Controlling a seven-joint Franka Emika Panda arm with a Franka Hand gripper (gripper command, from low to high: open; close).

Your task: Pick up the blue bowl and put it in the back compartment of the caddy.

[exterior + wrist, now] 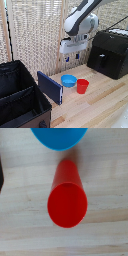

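Note:
The blue bowl (68, 80) sits upright on the wooden table, touching nothing, just beside a red cup (82, 86). Part of the blue bowl (59, 137) also shows at the edge of the wrist view, with the red cup (67, 200) filling the middle. My gripper (72, 58) hangs well above the bowl, fingers apart and holding nothing; the fingers are out of the wrist view. The black fabric caddy (10, 117) stands at the exterior view's left, and its back compartment (12, 77) is open at the top beyond the divider.
A dark-blue flat panel (50, 86) stands upright beside the caddy, between caddy and bowl. A black hard-shelled appliance (110, 52) stands at the exterior view's right. A slatted screen (35, 30) closes off the back.

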